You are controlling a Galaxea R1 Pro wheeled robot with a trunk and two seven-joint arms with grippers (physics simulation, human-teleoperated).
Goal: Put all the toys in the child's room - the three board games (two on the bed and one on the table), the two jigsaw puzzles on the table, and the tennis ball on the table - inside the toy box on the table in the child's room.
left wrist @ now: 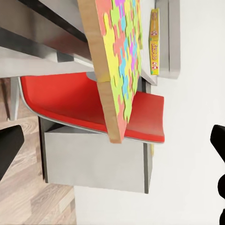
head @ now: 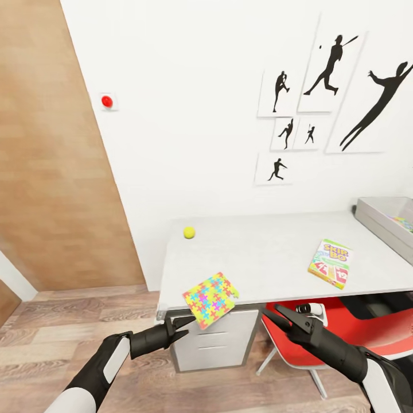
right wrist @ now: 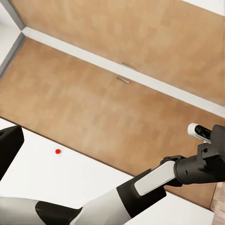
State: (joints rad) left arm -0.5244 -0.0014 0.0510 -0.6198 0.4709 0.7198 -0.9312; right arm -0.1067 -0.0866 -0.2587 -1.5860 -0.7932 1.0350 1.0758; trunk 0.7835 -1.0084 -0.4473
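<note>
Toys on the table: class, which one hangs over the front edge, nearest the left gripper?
The jigsaw puzzle, just ahead of the left gripper. The tennis ball and SKIP-BO box lie fully on the table.

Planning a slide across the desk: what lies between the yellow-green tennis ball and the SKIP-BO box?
In the head view, only bare pale desk top lies between the small yellow-green tennis ball and the printed SKIP-BO game box.

Table bears ball, puzzle, SKIP-BO box, bin.
</note>
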